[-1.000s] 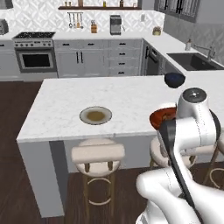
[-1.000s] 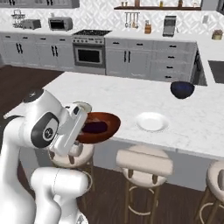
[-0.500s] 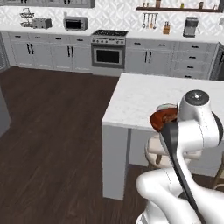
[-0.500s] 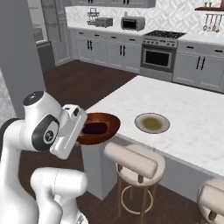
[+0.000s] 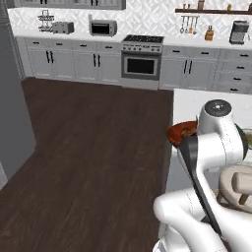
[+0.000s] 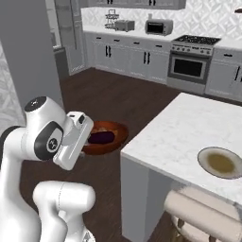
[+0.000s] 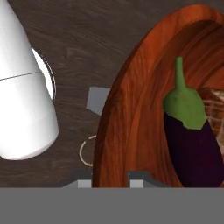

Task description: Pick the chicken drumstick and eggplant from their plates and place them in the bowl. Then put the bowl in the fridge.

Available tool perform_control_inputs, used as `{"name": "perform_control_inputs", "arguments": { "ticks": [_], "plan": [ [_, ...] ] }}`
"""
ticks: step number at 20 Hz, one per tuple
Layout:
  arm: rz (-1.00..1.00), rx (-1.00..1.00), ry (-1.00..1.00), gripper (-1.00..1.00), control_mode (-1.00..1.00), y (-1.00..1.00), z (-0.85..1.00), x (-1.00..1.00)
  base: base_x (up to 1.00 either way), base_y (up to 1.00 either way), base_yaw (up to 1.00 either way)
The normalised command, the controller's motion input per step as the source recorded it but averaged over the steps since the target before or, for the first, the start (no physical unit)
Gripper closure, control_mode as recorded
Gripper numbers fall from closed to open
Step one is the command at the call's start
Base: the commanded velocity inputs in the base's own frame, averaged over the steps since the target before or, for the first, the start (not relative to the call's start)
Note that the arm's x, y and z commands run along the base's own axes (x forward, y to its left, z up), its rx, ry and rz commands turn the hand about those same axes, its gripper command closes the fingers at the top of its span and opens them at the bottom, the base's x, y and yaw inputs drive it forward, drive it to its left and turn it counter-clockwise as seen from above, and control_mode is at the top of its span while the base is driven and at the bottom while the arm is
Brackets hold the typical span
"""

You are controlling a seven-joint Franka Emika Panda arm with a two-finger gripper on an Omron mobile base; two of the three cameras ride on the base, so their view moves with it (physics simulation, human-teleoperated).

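The bowl, with the eggplant inside, is gripped at its rim by the fingers, left of the table.

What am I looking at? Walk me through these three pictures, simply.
This is a rendered kitchen with a white robot arm on a base that drives. Two cameras ride behind the arm, one to its left and one to its right; the third sits on its hand and looks along the fingers. The hand is shut on the rim of a red-brown bowl, carried over the dark wood floor beside the white counter. Inside the bowl lie a dark purple eggplant and a brown drumstick. On the counter sits a grey-green plate. The tall grey fridge stands to the left.
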Motion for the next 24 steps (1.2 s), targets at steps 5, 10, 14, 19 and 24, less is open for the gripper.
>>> {"name": "perform_control_inputs", "arguments": {
  "ticks": [5,10,14,19,24],
  "plan": [
    [0.00,0.00,0.00,1.00,1.00,0.00,0.00,0.00,1.00,1.00,0.00],
    [0.00,0.00,0.00,1.00,1.00,0.00,0.00,0.00,1.00,1.00,0.00],
    [0.00,0.00,0.00,1.00,1.00,0.00,0.00,0.00,1.00,1.00,-0.01],
    [0.00,0.00,0.00,1.00,1.00,0.00,0.00,0.00,1.00,0.81,-0.12],
    [0.00,0.00,0.00,1.00,1.00,0.00,0.00,0.00,1.00,0.37,-0.04]
  ]
}}
